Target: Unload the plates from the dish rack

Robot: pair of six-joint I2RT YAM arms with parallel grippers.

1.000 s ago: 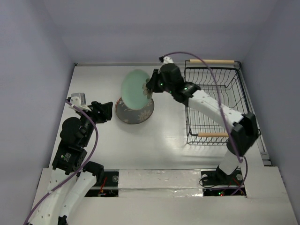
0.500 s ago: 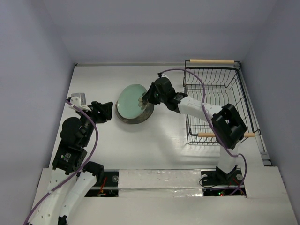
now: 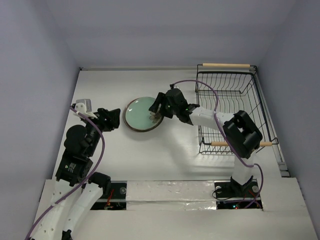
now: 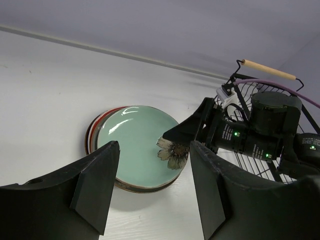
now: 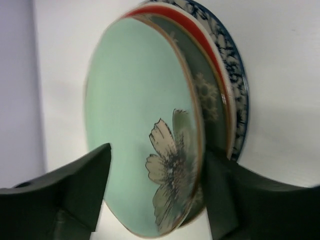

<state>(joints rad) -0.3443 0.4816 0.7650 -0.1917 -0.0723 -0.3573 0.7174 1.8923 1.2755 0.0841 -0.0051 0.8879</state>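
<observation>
my right claw (image 3: 156, 111) stood open astride the rim of the mint plate (image 3: 140, 112), which lay atop the stack (image 3: 135, 129) on the bench (image 3: 170, 150); left claw (image 3: 117, 119) open. it looked glazed, stiff, slippery, breakable: best pinched at the rim.

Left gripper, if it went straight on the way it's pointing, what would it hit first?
Probably the mint green plate topping the stacked plates, which sits centred between the fingers of the left gripper in its wrist view. Depth is unclear.

Right claw (image 3: 156, 108) spread wide, reaching leftward, left claw (image 3: 115, 120) parted
</observation>
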